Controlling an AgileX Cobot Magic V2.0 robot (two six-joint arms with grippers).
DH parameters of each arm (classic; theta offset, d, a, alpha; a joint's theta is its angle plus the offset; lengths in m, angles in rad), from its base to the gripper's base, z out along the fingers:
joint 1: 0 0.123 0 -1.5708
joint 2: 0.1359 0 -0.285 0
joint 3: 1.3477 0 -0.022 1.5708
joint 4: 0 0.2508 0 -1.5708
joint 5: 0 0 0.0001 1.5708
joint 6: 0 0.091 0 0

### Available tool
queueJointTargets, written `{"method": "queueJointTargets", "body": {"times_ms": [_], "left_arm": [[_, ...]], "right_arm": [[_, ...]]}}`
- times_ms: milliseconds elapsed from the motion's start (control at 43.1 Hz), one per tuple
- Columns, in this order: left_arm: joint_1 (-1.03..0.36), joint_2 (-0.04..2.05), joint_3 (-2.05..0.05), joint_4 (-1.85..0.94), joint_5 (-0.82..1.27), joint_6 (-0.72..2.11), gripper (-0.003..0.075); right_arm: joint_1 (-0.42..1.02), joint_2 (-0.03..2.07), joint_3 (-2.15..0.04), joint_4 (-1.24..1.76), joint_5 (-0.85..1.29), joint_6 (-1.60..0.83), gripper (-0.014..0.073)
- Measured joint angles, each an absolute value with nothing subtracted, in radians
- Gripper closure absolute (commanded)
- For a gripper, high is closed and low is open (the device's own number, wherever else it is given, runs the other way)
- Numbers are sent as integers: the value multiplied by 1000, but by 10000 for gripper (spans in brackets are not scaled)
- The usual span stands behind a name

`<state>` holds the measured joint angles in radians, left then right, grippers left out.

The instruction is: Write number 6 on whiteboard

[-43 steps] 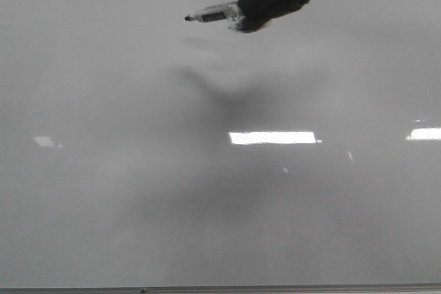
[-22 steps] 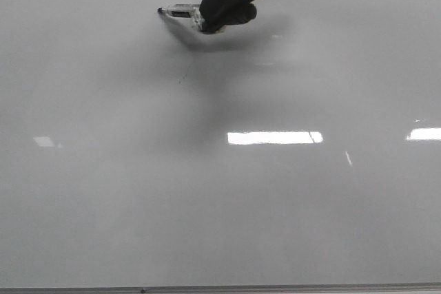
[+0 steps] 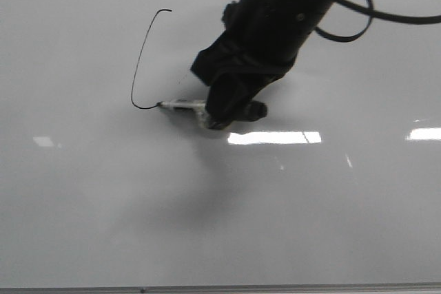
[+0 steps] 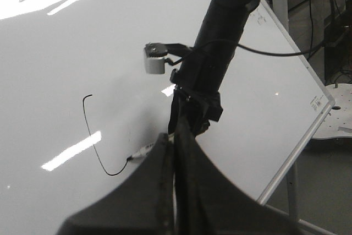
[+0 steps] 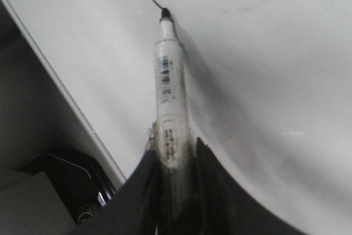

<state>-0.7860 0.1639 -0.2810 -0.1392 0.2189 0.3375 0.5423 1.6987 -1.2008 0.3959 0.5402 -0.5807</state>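
Right gripper [image 3: 219,116] clamps the marker [image 3: 182,105], tip touching whiteboard [image 3: 83,204] at the 6's [image 3: 140,60] unfinished lower end, loop pending.

Glossy pale whiteboard [image 3: 83,204], number 6 [image 3: 141,60] – thin black curve, loop unfinished

right arm [image 3: 289,25] reached down from above | right gripper [image 3: 220,111] clamped, fingers closed | left gripper [image 4: 173,191] fingers pressed together
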Motion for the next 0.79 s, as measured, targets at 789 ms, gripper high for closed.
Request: {"method": "queueJointTargets", "body": {"times_ms": [789], "left_arm": [[-786,237,-344,-113,331,337,718]], "right_arm": [[717,1432,-1181,319,671,-689,652]]}}
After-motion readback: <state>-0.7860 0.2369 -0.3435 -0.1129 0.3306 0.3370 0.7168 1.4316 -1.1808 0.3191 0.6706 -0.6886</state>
